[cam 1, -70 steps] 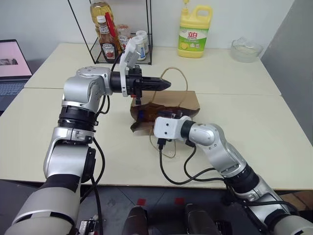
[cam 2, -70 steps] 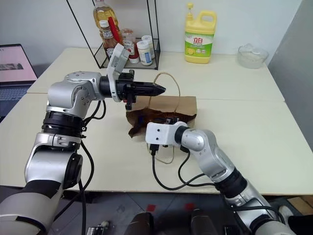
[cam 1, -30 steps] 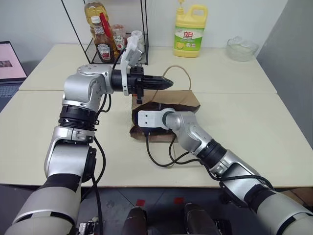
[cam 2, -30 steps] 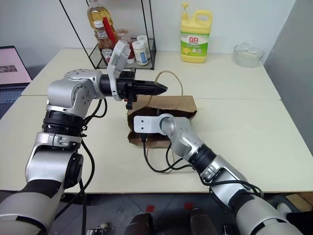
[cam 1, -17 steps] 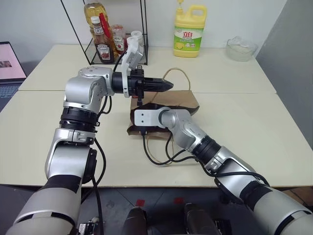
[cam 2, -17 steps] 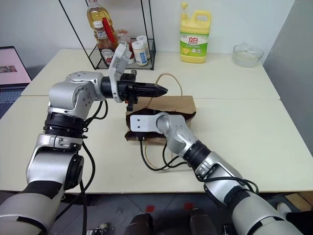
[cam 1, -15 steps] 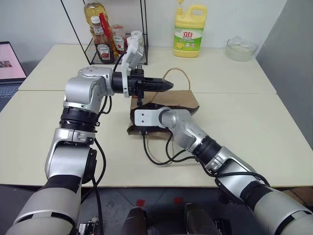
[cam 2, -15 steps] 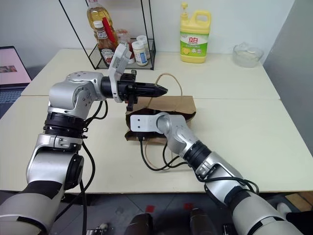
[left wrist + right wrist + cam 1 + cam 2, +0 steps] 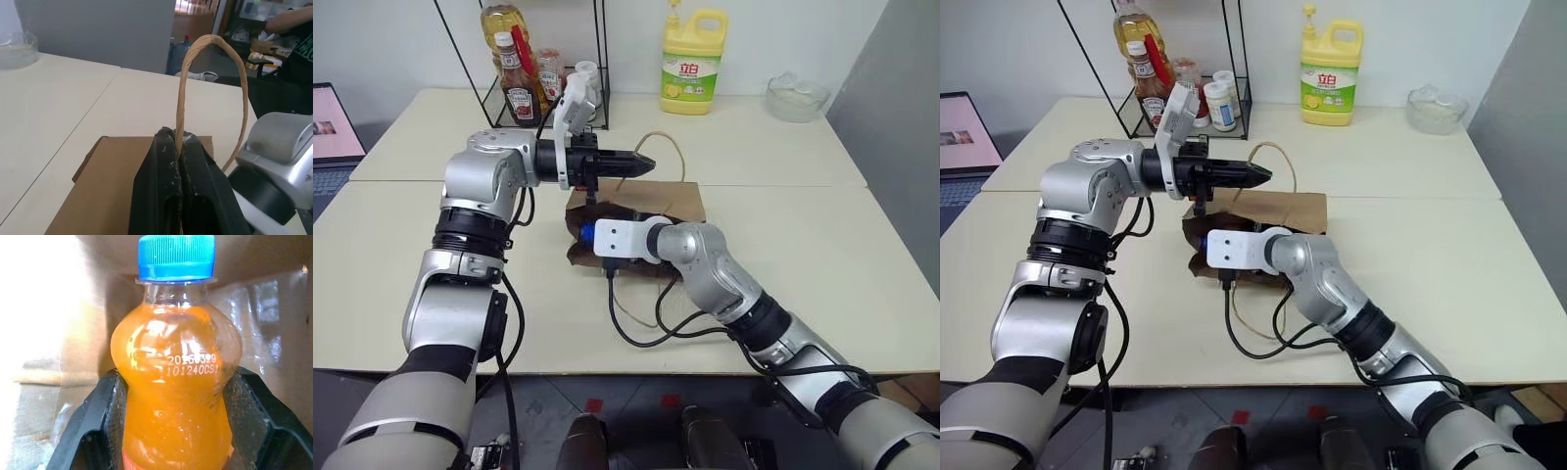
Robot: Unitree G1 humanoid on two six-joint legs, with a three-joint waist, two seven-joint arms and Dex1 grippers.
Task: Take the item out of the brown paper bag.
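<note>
The right gripper [image 9: 176, 431] is clamping the bottle [image 9: 176, 382] inside the brown paper bag [image 9: 680, 199] near the tabletop's middle. The left gripper [image 9: 178, 147], pressed together, is pinching 1 handle [image 9: 210, 54]. The blue cap [image 9: 587, 233] is showing at the paper mouth.

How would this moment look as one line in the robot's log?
left gripper: shut on handle | right gripper: shut on bottle | bottle: inside bag

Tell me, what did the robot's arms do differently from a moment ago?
The right gripper closed on the bottle inside the brown paper bag and has drawn back toward the bag's mouth, so the blue cap now shows there. The left gripper stays shut on the handle, holding it up as before.
</note>
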